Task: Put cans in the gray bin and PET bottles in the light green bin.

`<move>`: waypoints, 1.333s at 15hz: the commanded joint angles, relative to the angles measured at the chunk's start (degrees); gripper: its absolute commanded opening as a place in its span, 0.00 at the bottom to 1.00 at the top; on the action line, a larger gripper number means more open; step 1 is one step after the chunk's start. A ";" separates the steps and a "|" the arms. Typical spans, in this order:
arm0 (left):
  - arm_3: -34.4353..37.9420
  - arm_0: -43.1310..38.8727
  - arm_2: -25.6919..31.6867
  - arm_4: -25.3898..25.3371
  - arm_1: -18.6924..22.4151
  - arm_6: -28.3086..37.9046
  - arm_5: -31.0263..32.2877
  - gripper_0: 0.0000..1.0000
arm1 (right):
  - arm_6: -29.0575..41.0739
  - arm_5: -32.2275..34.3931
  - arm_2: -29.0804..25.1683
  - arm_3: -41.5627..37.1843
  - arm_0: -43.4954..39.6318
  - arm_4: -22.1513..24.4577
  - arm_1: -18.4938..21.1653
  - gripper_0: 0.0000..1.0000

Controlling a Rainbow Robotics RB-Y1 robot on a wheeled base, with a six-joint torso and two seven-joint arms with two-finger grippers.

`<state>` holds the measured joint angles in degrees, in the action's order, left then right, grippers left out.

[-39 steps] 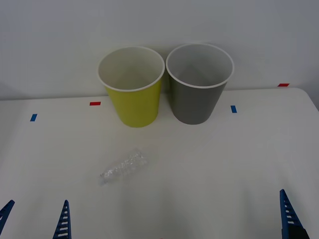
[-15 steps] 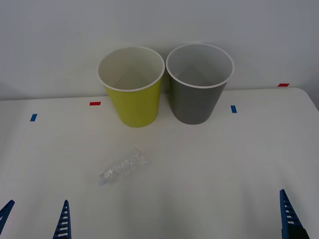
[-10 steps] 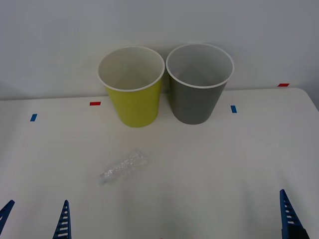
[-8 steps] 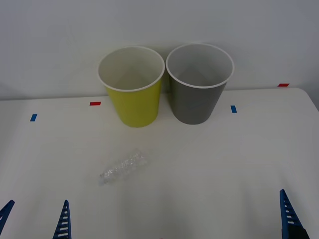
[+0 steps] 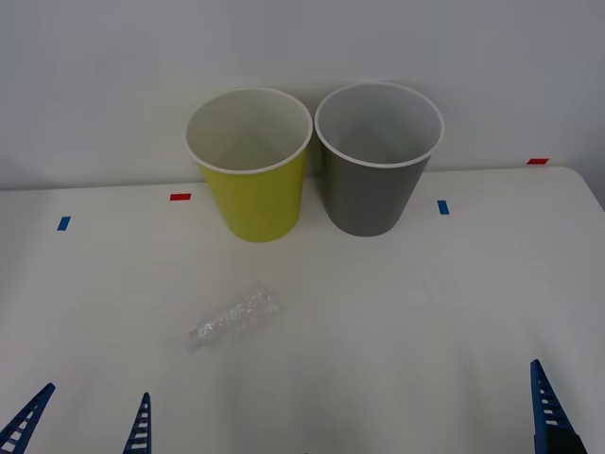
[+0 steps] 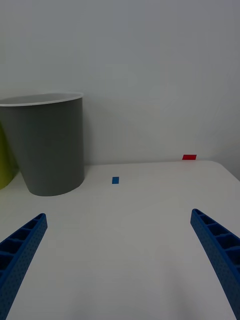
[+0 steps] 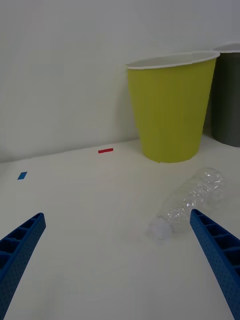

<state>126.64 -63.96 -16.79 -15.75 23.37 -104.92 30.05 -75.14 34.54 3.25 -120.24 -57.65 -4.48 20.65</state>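
Nearest you, at the front edge of the white bench (image 5: 397, 322), your left end effector (image 5: 85, 424) hovers raised with its 2 blue ribbed fingers (image 7: 20, 247) spread wide, holding nothing and touching nothing. Your right end effector (image 6: 120, 260) waits at the front right of the bench, its 2 blue ribbed fingers (image 6: 215, 250) likewise spread apart and empty.

Just beyond the left end effector, the small clear ribbed plastic PET bottle (image 5: 232, 317) lies on its side on the bench, whitish cap (image 7: 160, 228) toward you and its base angled toward the bins. No label or print can be made out on it.

Farther back, the round lime-green bin with a white rim (image 5: 251, 184) stands upright, well apart from the bottle. Just beside it to the right stands the round dark-gray bin with a pale rim (image 5: 375, 175); their rims nearly meet. Neither bin carries any readable writing.

Small red tape marks (image 5: 180, 197) and blue tape marks (image 5: 442, 206) lie flat on the bench around the bins.
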 commanded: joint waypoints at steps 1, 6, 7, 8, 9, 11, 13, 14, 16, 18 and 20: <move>0.01 3.40 0.36 0.01 3.79 -0.11 -2.80 1.00 | 0.00 0.00 0.00 0.00 0.00 0.00 0.00 1.00; 0.01 8.94 0.27 -0.69 10.91 0.25 -9.92 1.00 | 0.00 0.00 0.00 0.00 0.00 0.00 0.00 1.00; 0.01 10.34 0.27 -0.95 11.96 0.33 -12.03 1.00 | 0.00 0.00 0.00 0.00 0.00 0.00 0.00 1.00; 0.01 11.75 0.27 -1.30 13.19 0.51 -13.26 1.00 | 0.00 0.00 0.00 0.00 0.00 0.00 0.00 1.00; 0.01 12.98 0.18 -1.48 14.69 0.68 -14.76 1.00 | 0.00 0.00 0.00 0.00 0.00 0.00 0.00 1.00; 0.01 15.35 0.18 -2.18 16.97 1.21 -16.60 1.00 | 0.00 0.00 0.00 0.00 0.00 0.00 0.00 1.00; 0.01 17.29 0.09 -2.54 18.73 1.56 -18.98 1.00 | 0.00 0.00 0.00 0.00 0.00 0.00 0.00 1.00; 0.01 18.25 0.09 -2.71 19.43 1.83 -19.68 1.00 | 0.00 0.00 0.00 0.00 0.00 0.00 0.00 1.00; 0.10 20.01 0.00 -3.15 20.40 2.35 -22.05 1.00 | 0.00 0.00 0.00 0.00 0.00 0.00 0.00 1.00; 0.19 23.35 0.09 -3.77 22.24 2.97 -27.41 1.00 | 0.00 0.00 0.00 0.00 0.00 0.00 0.00 1.00; 1.24 26.52 0.09 -4.21 23.74 3.67 -33.65 1.00 | 0.00 0.00 0.00 0.00 0.00 0.00 0.00 1.00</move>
<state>127.10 -39.31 -16.71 -19.54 46.09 -101.75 -0.01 -75.15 34.54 3.25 -120.24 -57.65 -4.48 20.65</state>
